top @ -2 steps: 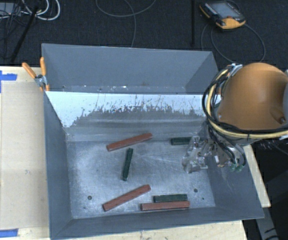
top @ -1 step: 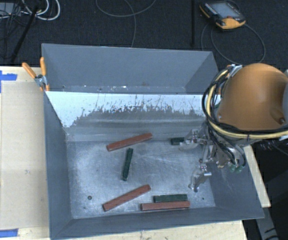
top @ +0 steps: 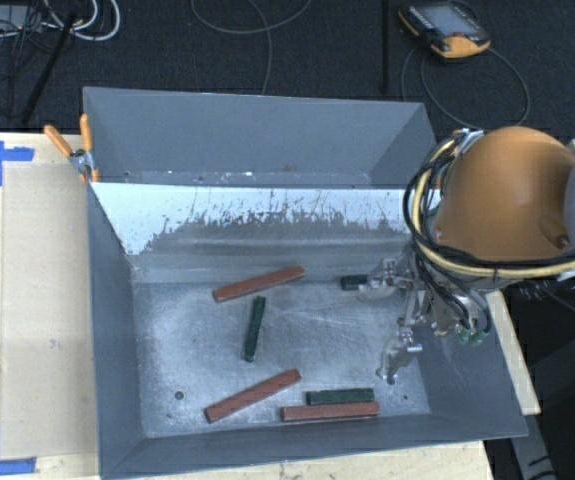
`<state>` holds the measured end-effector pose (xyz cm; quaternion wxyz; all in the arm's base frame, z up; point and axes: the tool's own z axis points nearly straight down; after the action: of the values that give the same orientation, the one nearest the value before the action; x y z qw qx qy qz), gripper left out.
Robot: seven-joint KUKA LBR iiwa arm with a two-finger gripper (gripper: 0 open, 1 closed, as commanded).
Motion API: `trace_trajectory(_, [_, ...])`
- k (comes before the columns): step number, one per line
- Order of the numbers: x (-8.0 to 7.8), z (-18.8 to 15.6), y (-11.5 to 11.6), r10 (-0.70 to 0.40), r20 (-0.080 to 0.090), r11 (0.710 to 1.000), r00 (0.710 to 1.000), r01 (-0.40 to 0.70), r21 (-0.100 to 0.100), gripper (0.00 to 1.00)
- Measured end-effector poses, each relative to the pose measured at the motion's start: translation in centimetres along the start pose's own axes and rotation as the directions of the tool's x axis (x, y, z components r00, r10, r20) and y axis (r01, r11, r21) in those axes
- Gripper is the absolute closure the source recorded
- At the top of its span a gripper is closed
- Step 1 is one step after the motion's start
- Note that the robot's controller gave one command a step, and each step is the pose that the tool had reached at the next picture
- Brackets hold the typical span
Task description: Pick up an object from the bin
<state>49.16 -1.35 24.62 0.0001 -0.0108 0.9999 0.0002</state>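
Note:
My gripper (top: 379, 325) hangs over the right part of the bin floor, open, with one fingertip toward the back and the other toward the front. Nothing lies between the fingers. Just in front of the nearer fingertip a dark green stick (top: 340, 397) lies flat, and a brown stick (top: 329, 412) lies alongside it against the front wall. Another brown stick (top: 259, 284) lies to the left of the far fingertip, slightly slanted.
Left of centre lies an upright dark green stick (top: 254, 328), and a third brown stick (top: 252, 395) slants near the front. The arm's orange dome and cables overhang the bin's right wall. Bare floor shows under the gripper and at the left.

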Motion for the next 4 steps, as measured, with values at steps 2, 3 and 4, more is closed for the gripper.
trace_trajectory(2, [0.7,12.0,0.7,0.076,0.004,0.997,0.997,-0.076,0.0,0.0])
trace_trajectory(3, [1.8,17.3,-3.5,-0.179,0.005,0.984,0.984,0.179,-0.005,1.0])
trace_trajectory(4, [1.8,17.3,-3.5,-0.179,0.005,0.984,0.984,0.179,-0.005,1.0])
